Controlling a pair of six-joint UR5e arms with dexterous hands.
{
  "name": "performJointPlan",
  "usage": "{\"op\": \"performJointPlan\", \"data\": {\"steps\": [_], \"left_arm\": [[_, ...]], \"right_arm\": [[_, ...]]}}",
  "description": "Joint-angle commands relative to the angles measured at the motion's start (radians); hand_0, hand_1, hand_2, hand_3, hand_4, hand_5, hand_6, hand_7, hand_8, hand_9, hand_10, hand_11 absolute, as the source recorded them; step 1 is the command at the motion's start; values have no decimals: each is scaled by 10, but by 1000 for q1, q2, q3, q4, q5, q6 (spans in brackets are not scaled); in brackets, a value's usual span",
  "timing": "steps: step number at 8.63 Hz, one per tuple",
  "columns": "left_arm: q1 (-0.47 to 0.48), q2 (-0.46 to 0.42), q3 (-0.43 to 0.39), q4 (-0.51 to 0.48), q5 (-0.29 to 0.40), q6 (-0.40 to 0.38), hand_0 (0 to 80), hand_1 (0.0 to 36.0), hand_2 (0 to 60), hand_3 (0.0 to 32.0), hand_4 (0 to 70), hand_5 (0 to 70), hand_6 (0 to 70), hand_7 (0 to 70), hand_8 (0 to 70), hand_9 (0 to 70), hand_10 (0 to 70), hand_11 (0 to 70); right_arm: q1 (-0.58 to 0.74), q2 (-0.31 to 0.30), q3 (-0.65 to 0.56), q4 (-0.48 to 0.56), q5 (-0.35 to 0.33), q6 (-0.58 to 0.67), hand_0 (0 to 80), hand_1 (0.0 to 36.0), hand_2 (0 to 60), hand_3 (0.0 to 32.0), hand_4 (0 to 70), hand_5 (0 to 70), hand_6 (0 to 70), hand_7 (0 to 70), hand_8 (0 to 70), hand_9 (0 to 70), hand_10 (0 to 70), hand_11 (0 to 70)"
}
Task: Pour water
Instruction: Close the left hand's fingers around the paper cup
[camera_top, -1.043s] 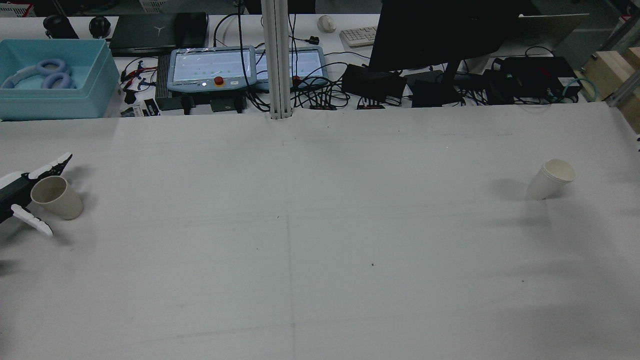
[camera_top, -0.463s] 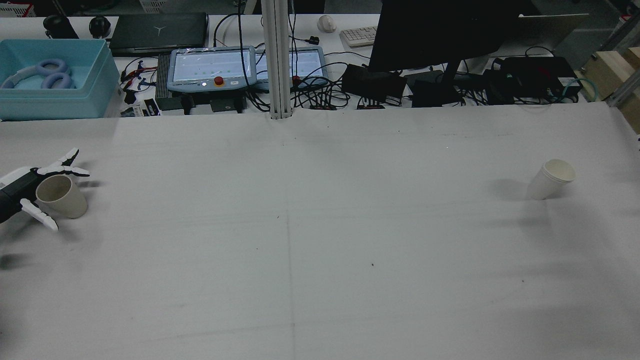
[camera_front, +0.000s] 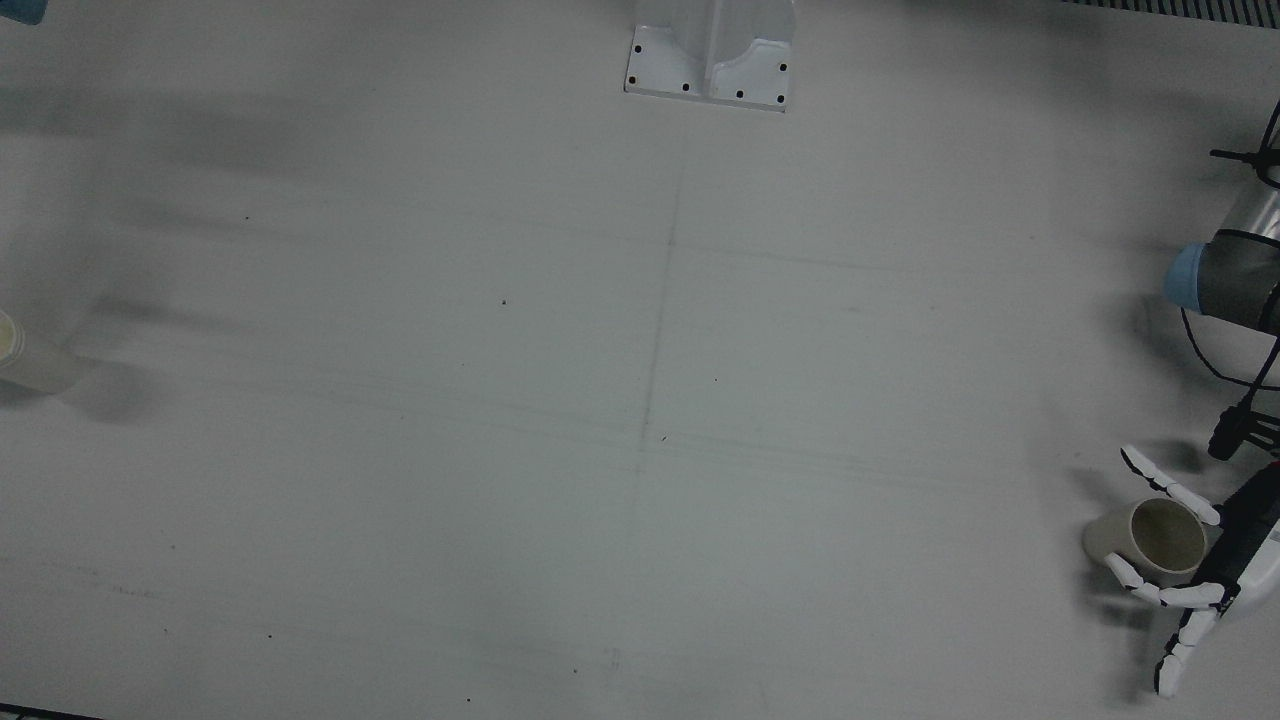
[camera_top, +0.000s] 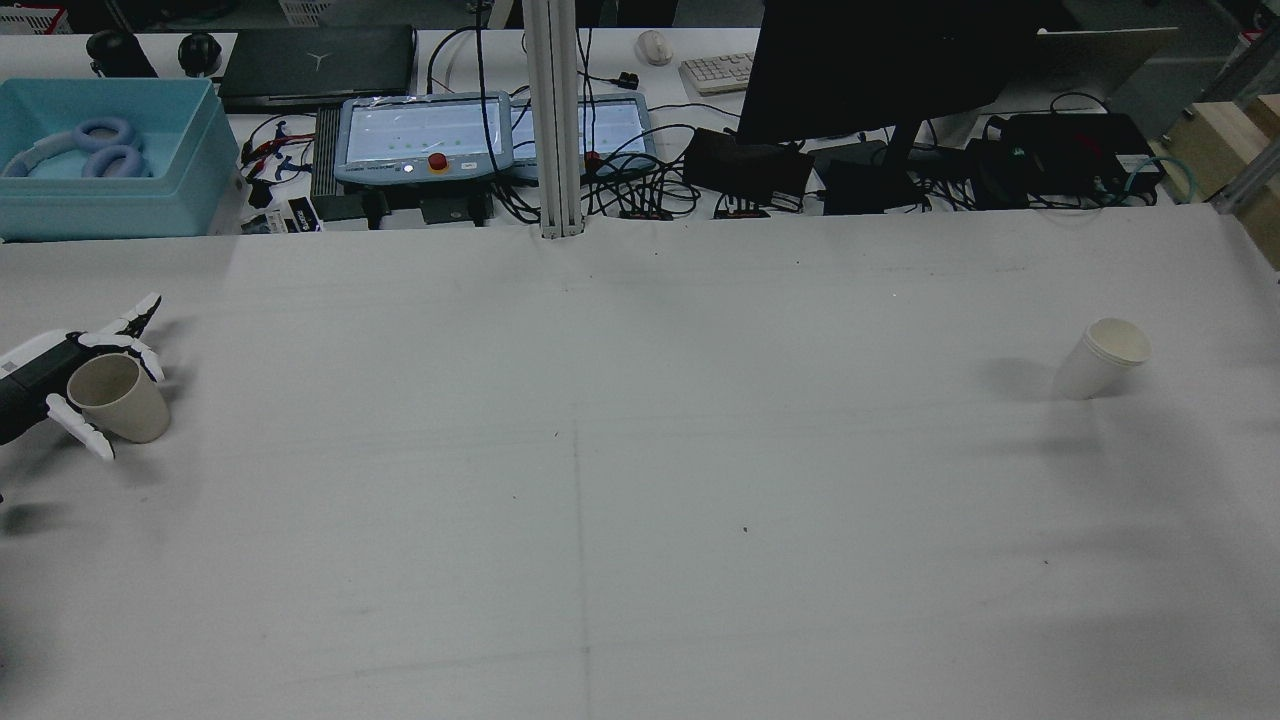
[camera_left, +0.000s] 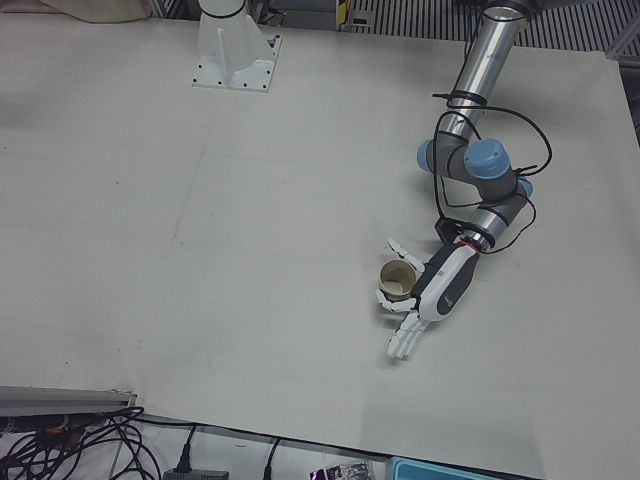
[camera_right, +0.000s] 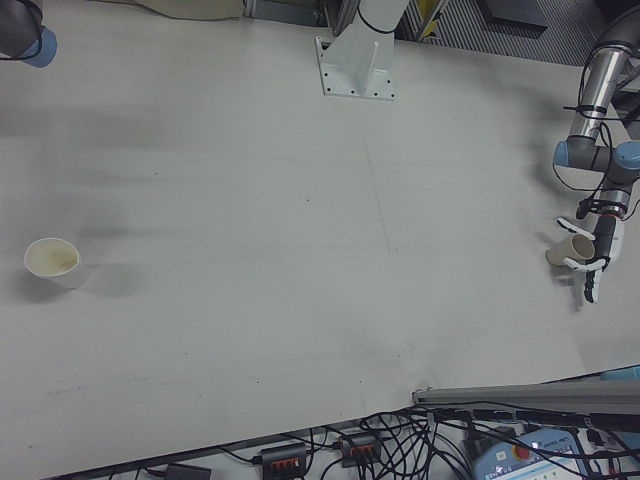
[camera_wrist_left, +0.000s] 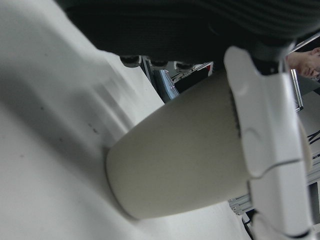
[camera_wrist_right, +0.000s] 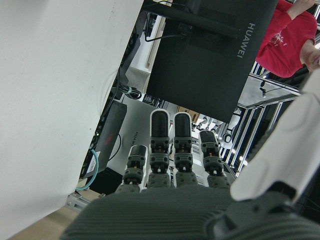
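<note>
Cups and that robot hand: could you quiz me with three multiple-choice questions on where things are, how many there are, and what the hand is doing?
1. Where is the white cup?
A. beside the beige cup
B. alone on the far side of the table from the beige cup
C. in the robot hand

2. How many cups stand on the table?
A. one
B. two
C. three

3. What is the left robot hand doing?
A. fingers around the standing beige cup
B. pouring
C. resting flat, away from any cup

Answers: 1 B, the rear view shows it by itself; 2 B, beige and white; 3 A, the cup stands upright between its fingers.
</note>
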Motion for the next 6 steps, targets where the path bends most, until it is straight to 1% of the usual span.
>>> {"op": "performJointPlan", "data": {"steps": [1,2,3,4,6], "left_arm": [[0,-6,-5,22,0,-2,630,261,318,0,696,700,14,50,10,0,22,48],[0,-6,-11,25,-2,-5,604,322,600,0,700,700,16,53,10,0,26,56],[0,-6,-15,28,0,-12,587,359,600,0,700,700,17,53,11,0,28,60],[-2,-6,-50,63,0,-32,579,360,600,0,700,700,21,59,12,0,33,68],[-2,-6,-170,175,0,-84,560,360,600,0,700,700,31,73,10,1,38,76]], "right_arm": [[1,-1,-5,0,0,0,447,34,0,0,205,140,264,340,277,404,115,170],[1,-1,-5,0,0,0,447,35,0,0,201,139,261,336,276,403,116,171],[3,-1,-5,2,2,2,447,35,0,0,201,139,260,336,274,402,115,170],[7,1,-5,3,2,6,451,35,0,0,199,139,260,335,274,403,115,171],[15,4,-6,17,3,14,451,34,0,0,198,138,257,333,274,402,117,173]]}}
